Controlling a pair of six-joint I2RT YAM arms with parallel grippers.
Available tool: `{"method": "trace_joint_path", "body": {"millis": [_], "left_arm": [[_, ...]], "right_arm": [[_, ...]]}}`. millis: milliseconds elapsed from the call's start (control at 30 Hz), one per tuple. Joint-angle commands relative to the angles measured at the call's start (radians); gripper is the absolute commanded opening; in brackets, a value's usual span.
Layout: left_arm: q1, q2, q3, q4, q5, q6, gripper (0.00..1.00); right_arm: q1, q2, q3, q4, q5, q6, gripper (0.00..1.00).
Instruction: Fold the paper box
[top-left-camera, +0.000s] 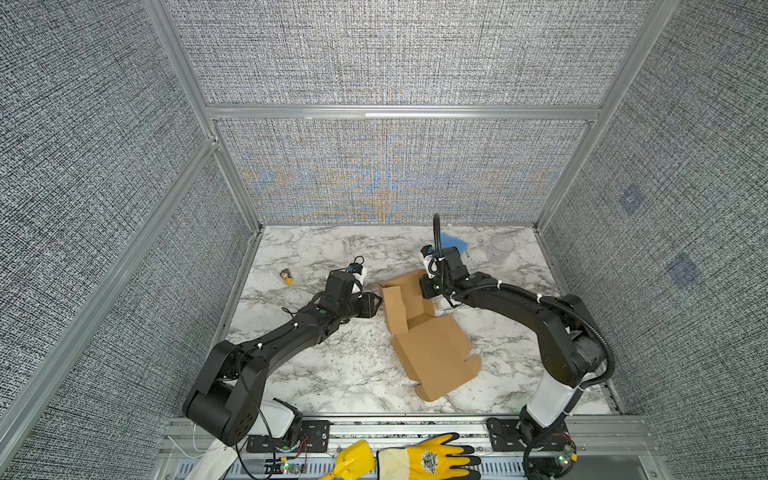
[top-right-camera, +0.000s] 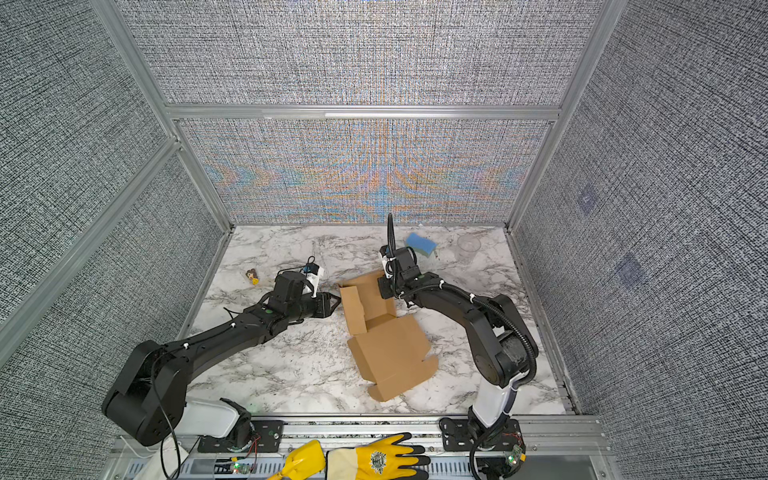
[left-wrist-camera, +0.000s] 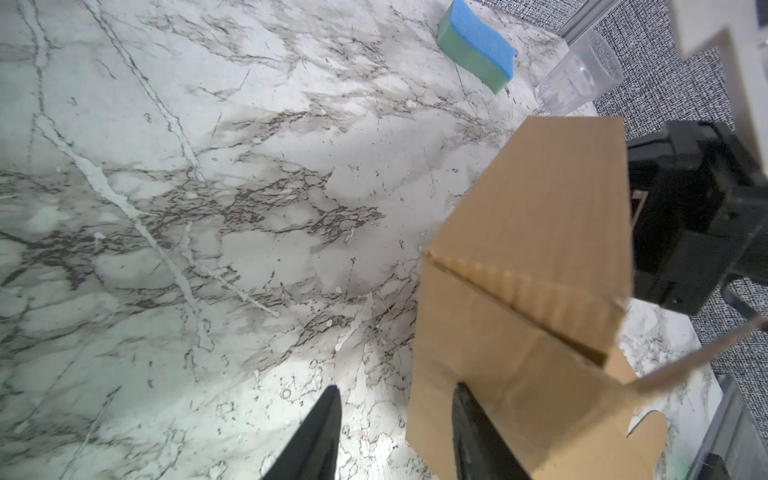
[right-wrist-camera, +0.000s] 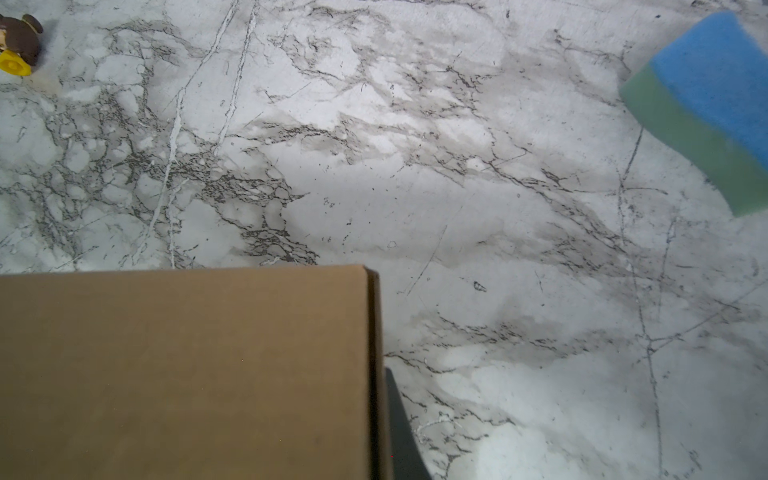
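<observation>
Gray cloth walls stand around a white marble worktop (top-left-camera: 332, 374). The paper box (top-left-camera: 432, 353) lies between the two arms, a bit right of the middle. Its near part is flat on the worktop. Its far part has sides folded up, so it looks like a small open tray. Only brown cardboard shows inside the tray.

The left end effector (left-wrist-camera: 395, 386) is open. One of its fingers (left-wrist-camera: 469, 415) is against the outside of the box's left side. The right end effector (right-wrist-camera: 382, 382) is closed on the far side of the box. One dark finger shows just beside the cardboard, and the other is hidden behind it.

A clear cup (top-right-camera: 468, 247) stands near the far right corner. It looks empty. A blue and green sponge (top-right-camera: 420, 243) sits near the cup. A small toy figure (top-left-camera: 286, 276) lies at the far left.
</observation>
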Motion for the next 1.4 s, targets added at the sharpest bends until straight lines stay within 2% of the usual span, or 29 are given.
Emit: {"method": "trace_joint_path", "body": {"millis": [0, 667, 967, 1367], "left_arm": [[-0.016, -0.004, -0.003, 0.063, 0.018, -0.001, 0.46], [-0.065, -0.046, -0.057, 0.152, 0.035, -0.030, 0.42], [-0.088, -0.040, -0.042, 0.128, -0.012, -0.024, 0.50], [-0.104, -0.042, -0.039, 0.125, -0.026, -0.030, 0.50]], "right_arm": [[0.003, 0.001, 0.008, 0.007, -0.003, 0.004, 0.00], [0.003, 0.017, 0.017, 0.012, -0.027, 0.019, 0.00], [0.008, 0.017, 0.012, 0.013, -0.022, 0.023, 0.00], [0.009, 0.013, 0.008, 0.013, -0.016, 0.020, 0.00]]}}
